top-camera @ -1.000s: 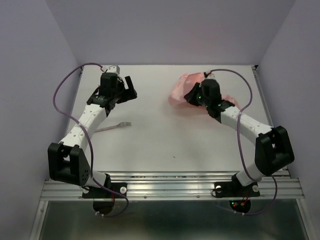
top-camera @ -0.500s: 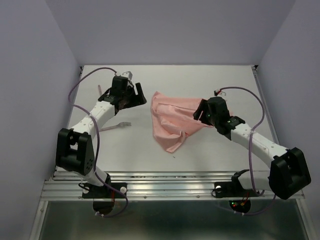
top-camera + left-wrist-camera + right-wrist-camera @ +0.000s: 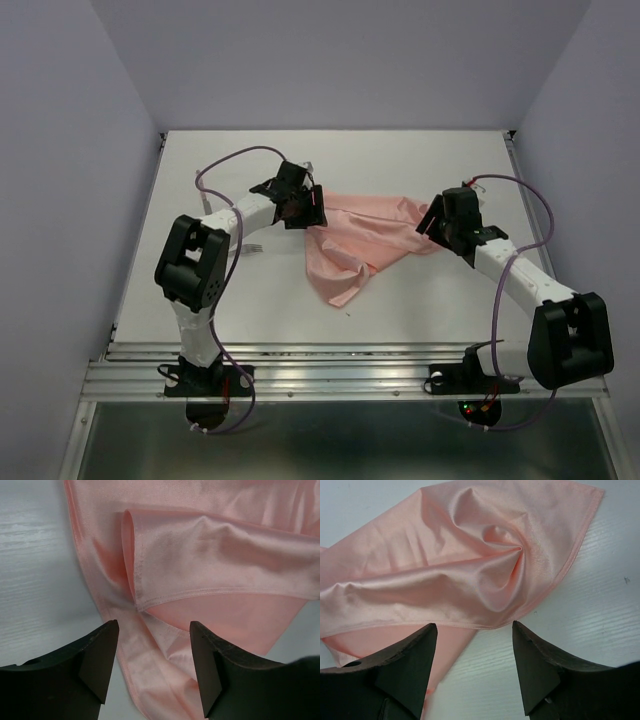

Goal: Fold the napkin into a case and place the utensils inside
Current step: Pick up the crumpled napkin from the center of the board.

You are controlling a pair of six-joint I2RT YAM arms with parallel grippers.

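Observation:
The salmon-pink napkin [image 3: 360, 238] lies crumpled and partly doubled over in the middle of the table, with one corner pointing toward the near edge. My left gripper [image 3: 306, 206] is open at the napkin's upper left corner. In the left wrist view its jaws [image 3: 152, 630] straddle a folded strip of the napkin [image 3: 215, 545] without pinching it. My right gripper [image 3: 438, 224] is open at the napkin's right end. In the right wrist view its jaws [image 3: 474, 630] hang over bare table just off the hem of the napkin [image 3: 460, 555]. A fork's tines [image 3: 252, 247] peek out beside the left arm. No case is formed.
The white table [image 3: 400, 160] is bounded by lilac walls at the back and both sides. A metal rail [image 3: 340, 375] runs along the near edge. Purple cables loop above both arms. The left arm's elbow [image 3: 195, 262] stands over the fork's handle.
The right gripper dragged the napkin from the back right to the middle, opened and drew back to the right. The left arm swung right to the napkin's left corner.

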